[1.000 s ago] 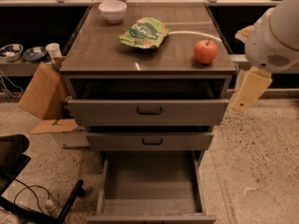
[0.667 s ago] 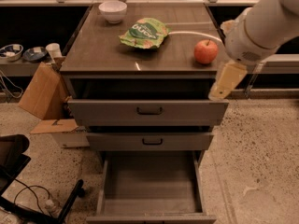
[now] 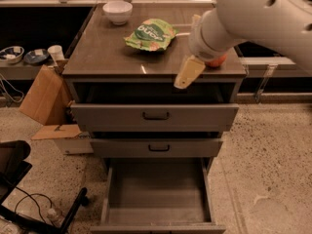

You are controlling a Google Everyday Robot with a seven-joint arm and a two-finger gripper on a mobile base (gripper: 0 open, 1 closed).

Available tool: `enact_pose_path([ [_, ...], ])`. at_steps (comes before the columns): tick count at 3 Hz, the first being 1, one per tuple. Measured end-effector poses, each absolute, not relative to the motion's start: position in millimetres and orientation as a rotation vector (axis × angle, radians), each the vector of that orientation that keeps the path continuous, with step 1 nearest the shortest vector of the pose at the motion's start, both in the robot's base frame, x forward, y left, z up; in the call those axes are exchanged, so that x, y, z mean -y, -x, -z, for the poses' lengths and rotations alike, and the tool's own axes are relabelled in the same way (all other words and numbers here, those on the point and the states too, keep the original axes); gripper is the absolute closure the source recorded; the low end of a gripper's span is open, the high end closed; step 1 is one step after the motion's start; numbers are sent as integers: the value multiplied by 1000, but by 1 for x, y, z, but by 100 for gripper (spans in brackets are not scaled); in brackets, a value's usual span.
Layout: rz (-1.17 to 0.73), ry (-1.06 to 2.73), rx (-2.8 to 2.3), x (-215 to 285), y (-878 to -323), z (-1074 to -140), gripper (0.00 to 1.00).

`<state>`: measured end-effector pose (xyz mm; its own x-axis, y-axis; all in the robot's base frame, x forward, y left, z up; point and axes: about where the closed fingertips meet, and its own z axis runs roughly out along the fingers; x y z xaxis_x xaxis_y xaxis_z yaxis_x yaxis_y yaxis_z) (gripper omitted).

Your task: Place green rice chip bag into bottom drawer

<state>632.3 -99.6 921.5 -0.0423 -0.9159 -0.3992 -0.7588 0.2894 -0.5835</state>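
The green rice chip bag (image 3: 148,34) lies flat on the cabinet top (image 3: 107,52), near its back middle. The bottom drawer (image 3: 156,213) is pulled out and shows a plain bare interior. My white arm comes in from the upper right. My gripper (image 3: 189,72) hangs over the front right part of the cabinet top, to the right of the bag and nearer the front, apart from it and holding nothing that shows.
A white bowl (image 3: 117,12) stands at the back left of the top. A red apple (image 3: 218,61) is mostly hidden behind my arm. Two upper drawers (image 3: 156,116) stand slightly pulled out. A cardboard box (image 3: 41,94) leans at the left; a chair base (image 3: 29,199) is at lower left.
My arm has swung left over the cabinet top, now covering most of the apple and closer to the bag. The bag and drawers have not moved.
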Motion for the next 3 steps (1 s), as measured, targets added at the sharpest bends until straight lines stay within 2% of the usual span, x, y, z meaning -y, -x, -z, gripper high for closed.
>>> enact_pose_path([
  [3, 251, 1495, -1776, 90, -648, -924, 0],
])
